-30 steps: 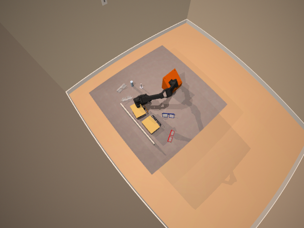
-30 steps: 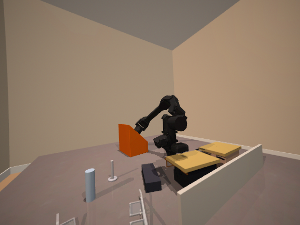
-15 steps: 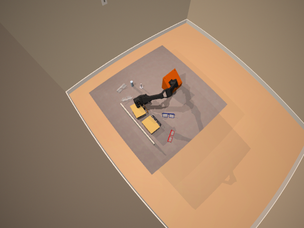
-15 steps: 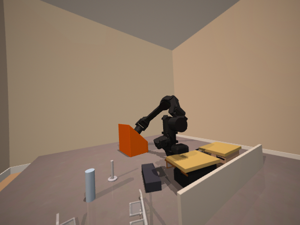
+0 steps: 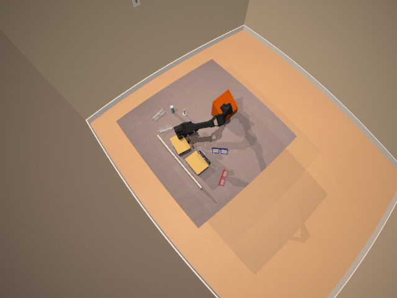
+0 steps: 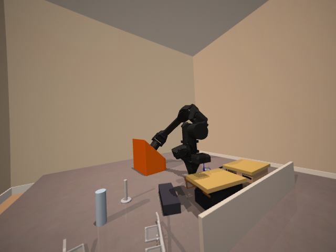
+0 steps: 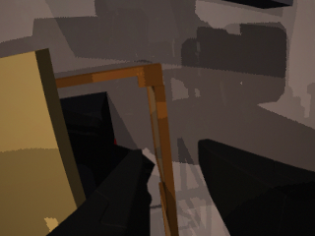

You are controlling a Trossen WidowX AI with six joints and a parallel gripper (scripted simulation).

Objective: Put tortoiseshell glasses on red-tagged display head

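Glasses, brown ones (image 5: 191,142) (image 6: 187,184) (image 7: 162,120), sit at the dark head's (image 5: 180,144) (image 6: 201,198) (image 7: 89,120) 2 o'clock side from above. Their long front runs 11 to 5 o'clock, facing about 2. The hand (image 5: 187,138) (image 6: 192,172) (image 7: 171,155) is a little open around the rim, holding nothing. The other head (image 5: 196,162) (image 6: 246,166) is near at 5 o'clock; a low wall (image 5: 179,161) (image 6: 247,208) blocks 8 o'clock, before the worktop's (image 5: 192,205) (image 6: 67,187) (image 7: 236,88) edge. There is more room toward 2.
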